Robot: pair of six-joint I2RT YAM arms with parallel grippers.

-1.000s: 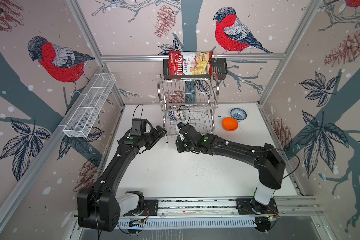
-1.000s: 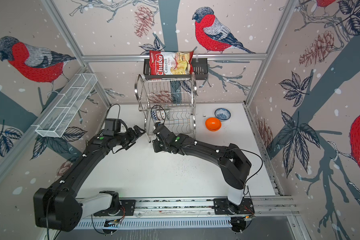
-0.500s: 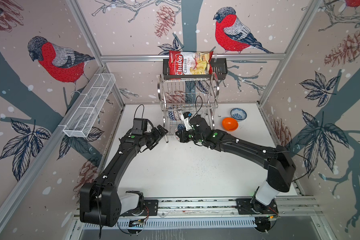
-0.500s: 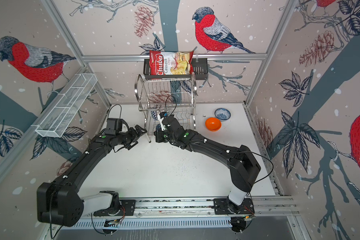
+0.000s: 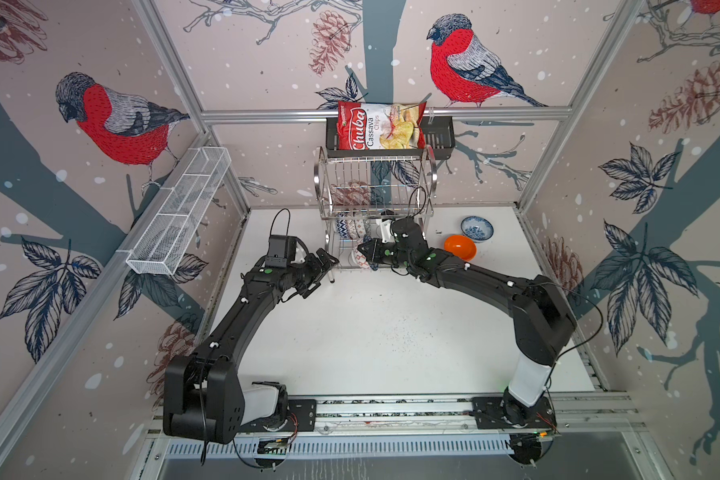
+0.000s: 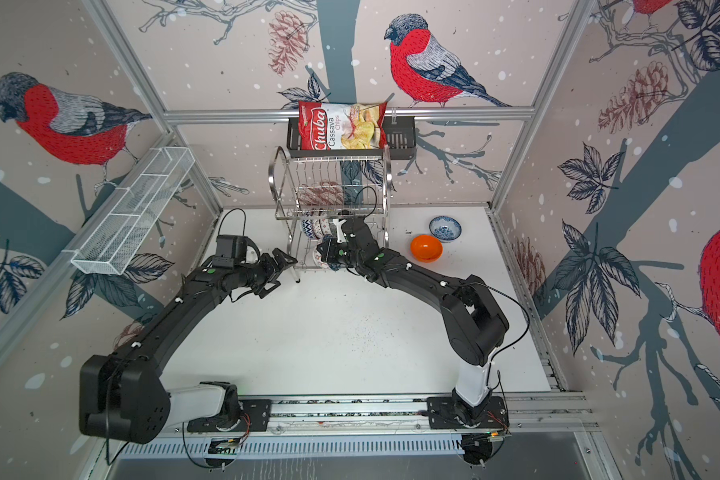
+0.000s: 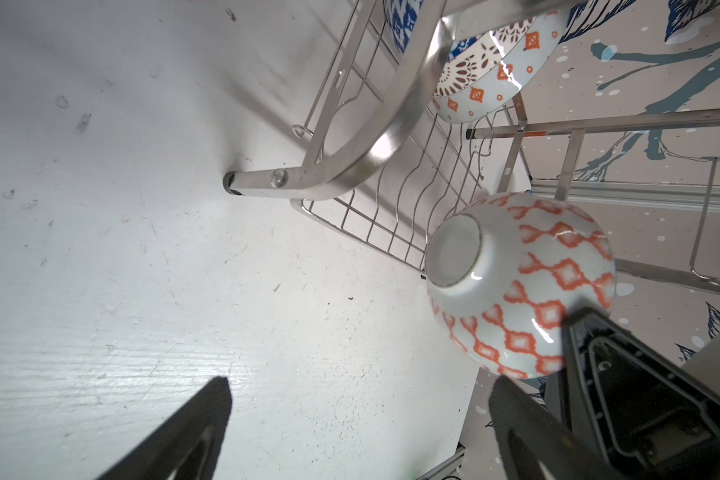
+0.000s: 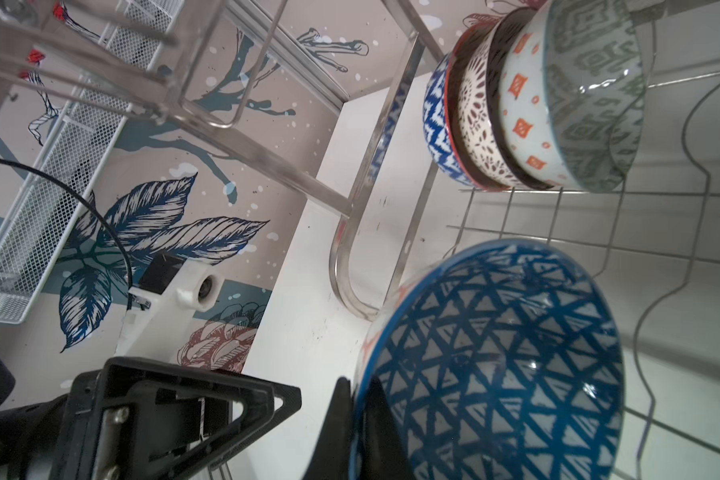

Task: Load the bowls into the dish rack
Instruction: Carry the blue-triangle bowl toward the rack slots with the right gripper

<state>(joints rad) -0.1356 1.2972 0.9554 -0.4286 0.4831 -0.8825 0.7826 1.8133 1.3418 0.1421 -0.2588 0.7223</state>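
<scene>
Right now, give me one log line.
right tool: shut on patterned bowl, at rack lower tier | left tool: open, empty | racked: nested bowls | table: orange bowl, floral bowl

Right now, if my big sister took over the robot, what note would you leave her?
Left end effector: open, empty, beside the dish rack's front foot.
Right end effector: shut on the rim of the orange-diamond bowl, by the lower tier's front edge.
Done: three patterned bowls stand on edge in the lower tier.
Left: seat the held bowl, then load the plain orange bowl and blue floral bowl, both on the table, right of the rack in both top views.
</scene>
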